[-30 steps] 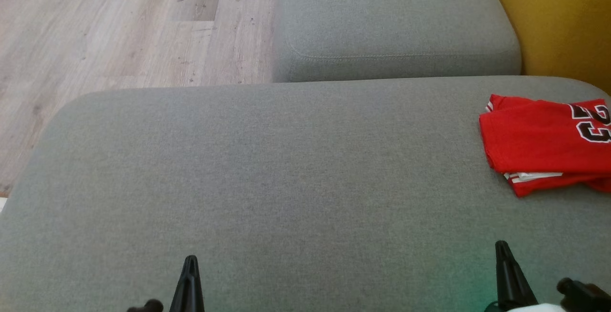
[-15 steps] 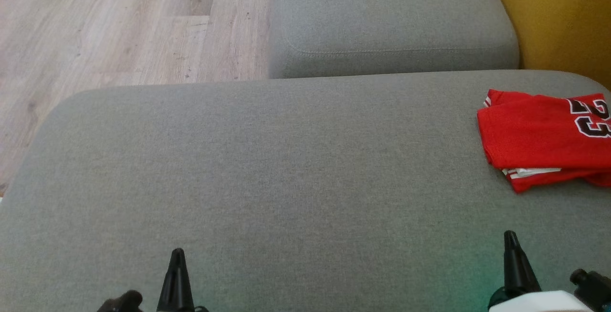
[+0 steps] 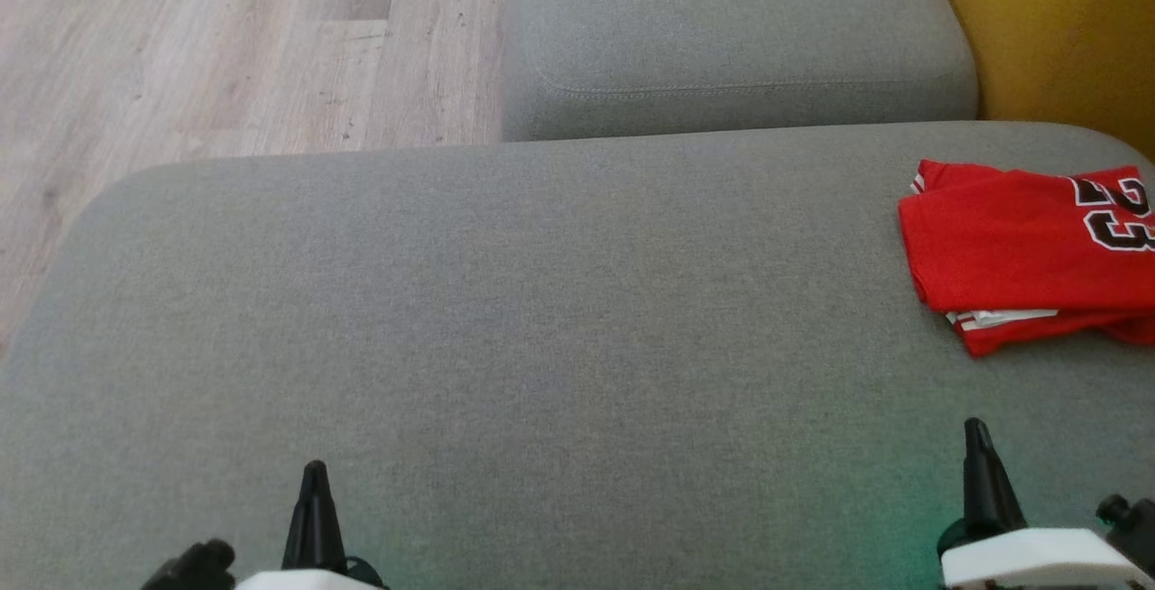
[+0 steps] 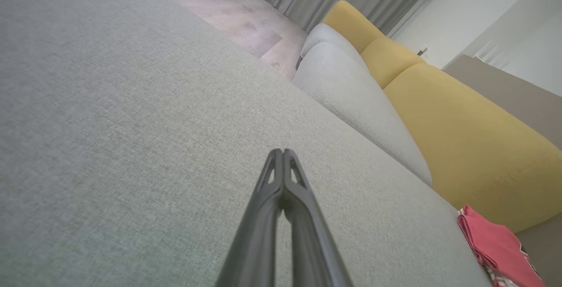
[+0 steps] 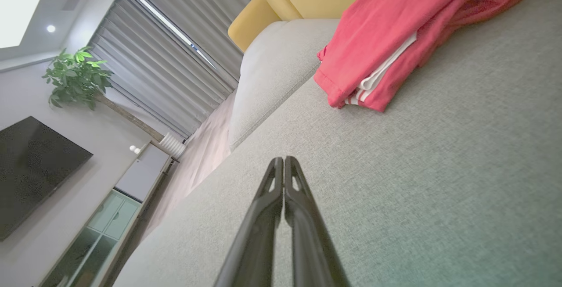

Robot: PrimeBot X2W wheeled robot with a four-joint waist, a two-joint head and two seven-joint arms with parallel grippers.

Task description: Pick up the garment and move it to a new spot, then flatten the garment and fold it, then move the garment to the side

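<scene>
Lying at three o'clock, the garment [image 3: 1020,256] looks light, limp; pinch its layered edge; left gripper [image 3: 314,473], right gripper [image 3: 974,429]: jaws together.

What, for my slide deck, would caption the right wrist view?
Shut right pincer over grey sofa, folded red jersey lying ahead.

Red garment [image 3: 1011,247] with black, white-edged numerals [image 3: 1119,220] and white striped trim [image 3: 1002,317]. Grey woven sofa cushion [image 3: 541,301]. Mustard-yellow backrest [image 3: 1056,22], pale wood-grain floor [image 3: 180,49].
</scene>
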